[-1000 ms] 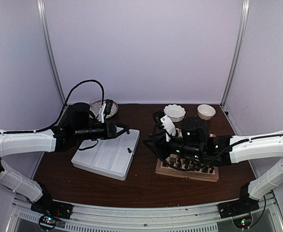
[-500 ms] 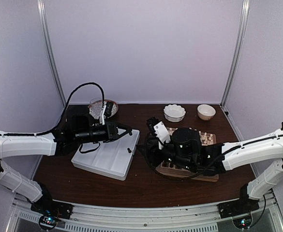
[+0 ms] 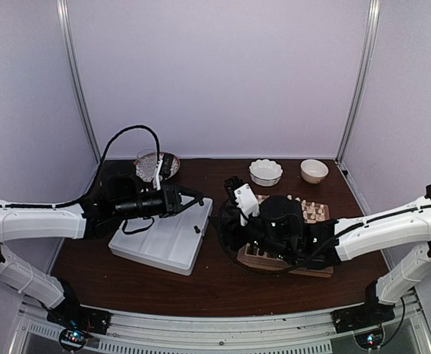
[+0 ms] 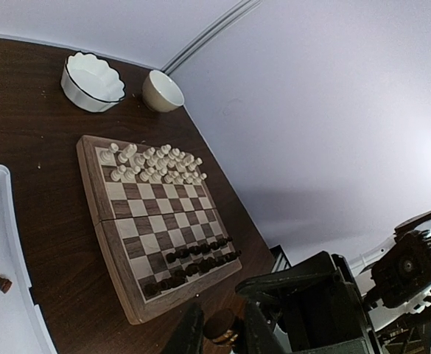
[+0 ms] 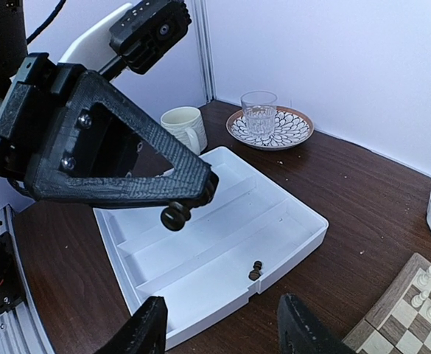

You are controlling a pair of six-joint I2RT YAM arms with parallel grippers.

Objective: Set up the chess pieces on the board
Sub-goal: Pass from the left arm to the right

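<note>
Left pincer (image 4: 219, 330) clamped narrow on 1 small dark brown wooden chessman (image 5: 176, 215); right pincer (image 5: 226, 332) wide, nothing in it.
Left pincer hangs over the white rectangular divided tray (image 5: 200, 251), where 1 more dark chessman (image 5: 256, 270) lies. Beside the tray, the square checked wooden chessboard (image 4: 90, 184) carries 2 rows of dark chessmen (image 4: 197, 258) at its near edge, cream chessmen (image 4: 156, 164) at the far edge.

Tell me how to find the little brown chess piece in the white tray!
Find the big white tray beside the chessboard. In its widest section, right by the wall nearest the board, sits a tiny dark brown piece. Unlike the dark pieces lined up on the board, it is alone on plain white.
</note>
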